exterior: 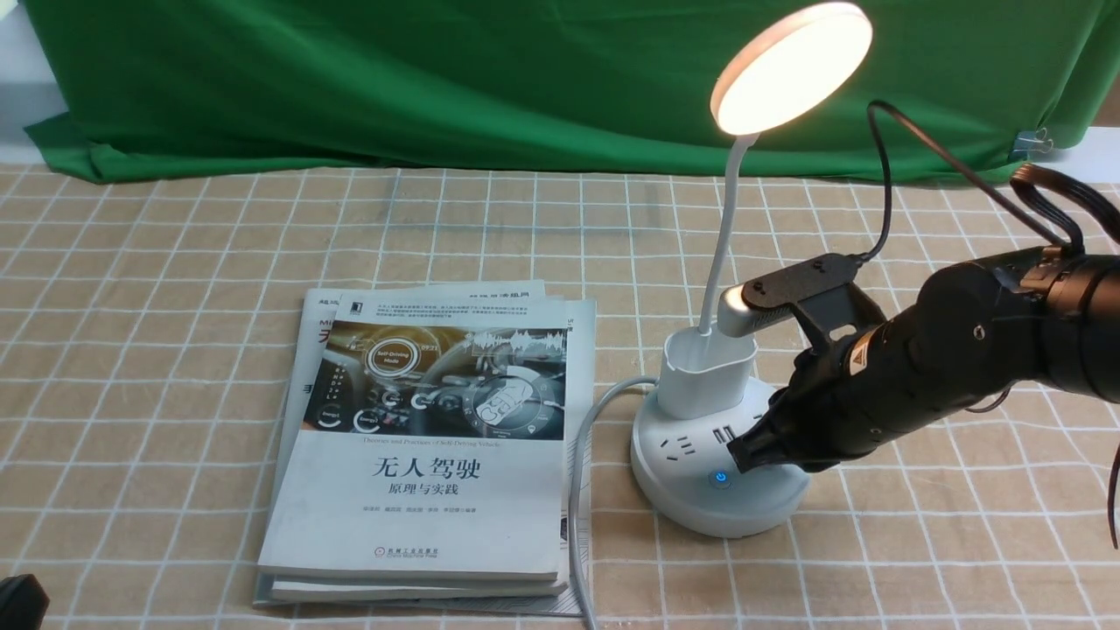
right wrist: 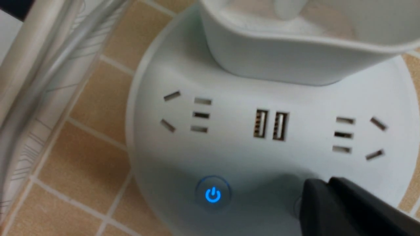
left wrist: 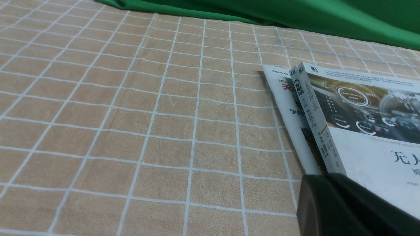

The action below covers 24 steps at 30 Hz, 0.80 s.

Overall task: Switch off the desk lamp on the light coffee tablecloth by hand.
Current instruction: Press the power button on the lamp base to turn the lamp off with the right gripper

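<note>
desk lamp [exterior: 705, 376] looks stiff, bottom-heavy plastic: nothing to grip, just press lightly. right gripper [exterior: 742, 457], clenched and empty, sits at three o'clock of the blue button [exterior: 720, 479].

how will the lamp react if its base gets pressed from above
The wide round base sits flat on the cloth, so it probably won't tip under the right tool. The thin neck looks bendy, so the lit head may wobble slightly.

L hand [right wrist: 317, 191] mostly out of frame
</note>
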Motion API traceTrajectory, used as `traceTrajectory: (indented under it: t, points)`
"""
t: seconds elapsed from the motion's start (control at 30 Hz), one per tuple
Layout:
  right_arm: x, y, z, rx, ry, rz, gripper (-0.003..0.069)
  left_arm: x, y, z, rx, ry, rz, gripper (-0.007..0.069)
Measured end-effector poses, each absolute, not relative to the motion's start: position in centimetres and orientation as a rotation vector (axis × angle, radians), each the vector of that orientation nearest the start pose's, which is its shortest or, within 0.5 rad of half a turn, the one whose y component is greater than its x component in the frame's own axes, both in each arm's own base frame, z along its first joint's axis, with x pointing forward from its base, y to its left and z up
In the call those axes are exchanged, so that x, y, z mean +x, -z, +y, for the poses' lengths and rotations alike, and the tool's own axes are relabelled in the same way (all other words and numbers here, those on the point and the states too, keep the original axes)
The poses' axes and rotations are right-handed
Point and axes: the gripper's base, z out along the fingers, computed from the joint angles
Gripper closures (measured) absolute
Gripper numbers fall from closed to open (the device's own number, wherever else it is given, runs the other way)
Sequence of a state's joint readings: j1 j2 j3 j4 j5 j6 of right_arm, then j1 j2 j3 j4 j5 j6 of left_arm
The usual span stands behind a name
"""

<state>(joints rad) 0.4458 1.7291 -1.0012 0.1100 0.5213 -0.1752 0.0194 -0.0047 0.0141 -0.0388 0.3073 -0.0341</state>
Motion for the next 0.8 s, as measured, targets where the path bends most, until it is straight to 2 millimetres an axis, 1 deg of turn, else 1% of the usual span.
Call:
traceTrajectory:
  t: [0.1, 0.33, 0.43, 0.47, 0.5, 0.57, 0.63, 0.73, 0.8]
  points:
    - [30.0, -17.4, 14.9, -0.723, -0.181, 2.662, 0.062, 5.4, -18.1, 0.0, -0.073, 0.047, 1.799, 0.0621]
    - [30.1, -17.4, 15.0, -0.691, -0.194, 2.661, 0.062, 5.4, -18.1, 0.0, -0.073, 0.047, 1.799, 0.0621]
    - [29.9, -18.0, 14.9, -0.686, -0.198, 2.652, 0.062, 5.4, -18.1, 0.0, -0.073, 0.047, 1.799, 0.0621]
    - [29.7, -18.5, 14.8, -0.685, -0.201, 2.644, 0.062, 5.4, -18.1, 0.0, -0.073, 0.047, 1.799, 0.0621]
    - [29.7, -18.6, 14.8, -0.685, -0.201, 2.643, 0.062, 5.4, -18.1, 0.0, -0.073, 0.047, 1.799, 0.0621]
    - [29.4, -19.7, 14.7, -0.679, -0.209, 2.614, 0.062, 5.4, -18.1, 0.0, -0.073, 0.047, 1.799, 0.0621]
    - [29.3, -20.1, 14.7, -0.677, -0.212, 2.607, 0.062, 5.4, -18.1, 0.0, -0.073, 0.047, 1.799, 0.0621]
    - [29.3, -19.8, 14.7, -0.681, -0.21, 2.622, 0.0621, 5.4, -18.1, 0.0, -0.073, 0.047, 1.799, 0.0621]
    - [29.4, -19.0, 14.7, -0.686, -0.205, 2.647, 0.0621, 5.4, -18.1, 0.0, -0.073, 0.047, 1.799, 0.0621]
